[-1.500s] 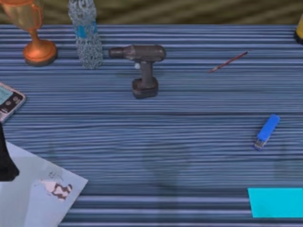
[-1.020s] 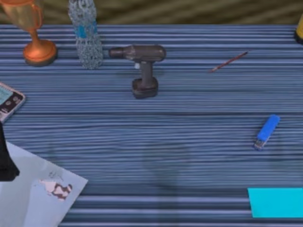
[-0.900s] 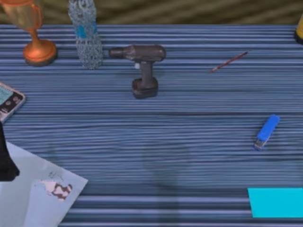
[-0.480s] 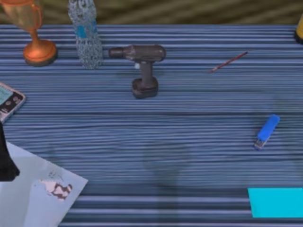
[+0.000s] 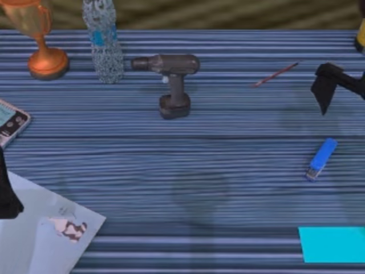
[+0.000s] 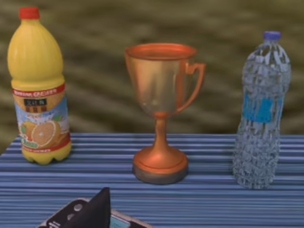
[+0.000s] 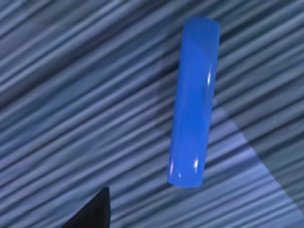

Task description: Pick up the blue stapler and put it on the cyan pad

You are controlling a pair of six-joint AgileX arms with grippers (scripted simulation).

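Table (image 5: 228, 160) right: right gripper (image 5: 326, 91) newly arrived beyond blue stapler (image 5: 321, 158).

Both AgileX arms look plain matte black. The right gripper (image 5: 326, 91) shows as a dark angular wedge tapering to a point; the left gripper (image 5: 8, 200) is a similar black, blunt-edged shape, with no markings visible.

blue stapler (image 5: 322, 159): flat, diagonal, right of frame, silvery end lowest | cyan pad (image 5: 332, 244): flat, lower-right corner, apart
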